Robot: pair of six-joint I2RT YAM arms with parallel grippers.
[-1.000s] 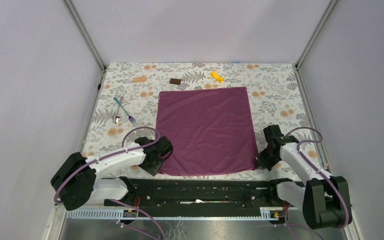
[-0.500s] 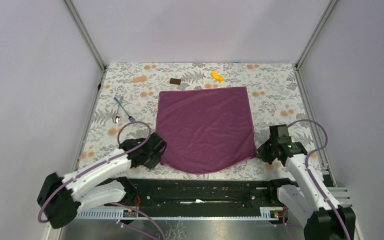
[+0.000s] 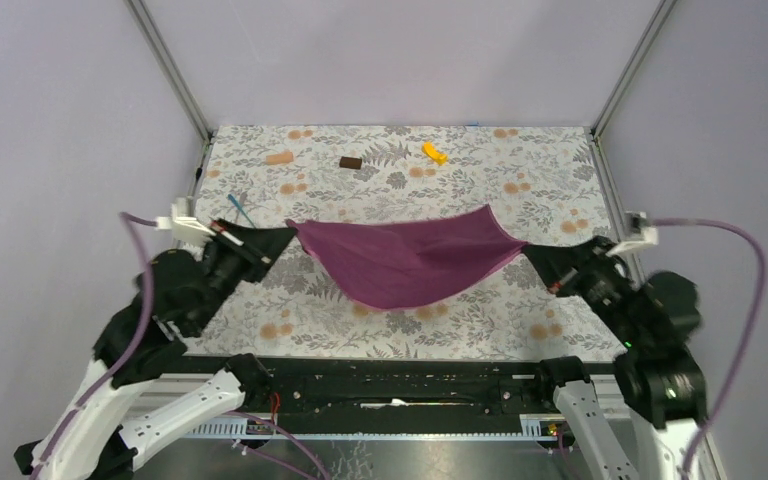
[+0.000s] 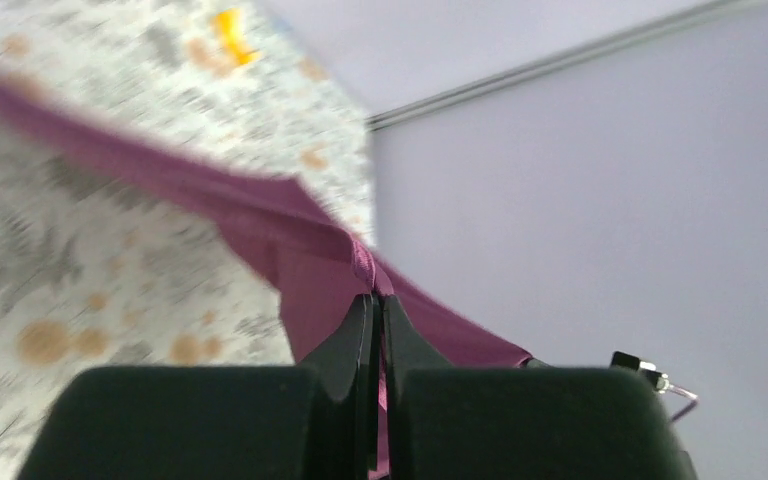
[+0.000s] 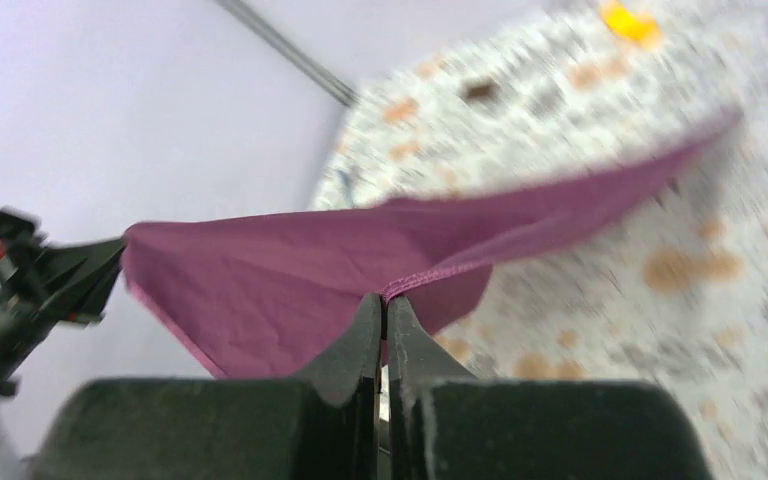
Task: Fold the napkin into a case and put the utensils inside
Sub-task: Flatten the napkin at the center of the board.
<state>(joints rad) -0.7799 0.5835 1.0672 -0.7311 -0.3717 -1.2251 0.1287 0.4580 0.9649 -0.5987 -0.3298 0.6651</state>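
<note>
The plum napkin (image 3: 405,262) hangs in a sagging sling over the middle of the floral table. My left gripper (image 3: 285,233) is shut on its left corner. My right gripper (image 3: 530,252) is shut on its right corner. In the left wrist view the jaws (image 4: 375,298) pinch the hemmed cloth (image 4: 295,245), and in the right wrist view the jaws (image 5: 383,300) pinch the napkin's stitched edge (image 5: 280,270). Of the utensils only a bluish handle (image 3: 242,209) shows at the far left; the rest is hidden behind my left arm.
A small brown block (image 3: 350,162), a yellow piece (image 3: 434,152) and a pale orange piece (image 3: 280,158) lie near the far edge of the table. Grey walls with metal posts close in both sides. The black rail (image 3: 400,380) runs along the near edge.
The left gripper closed on the near left corner. Both arms then rose and moved away from the near edge, lifting the napkin off its flat spread into a hanging sling.
</note>
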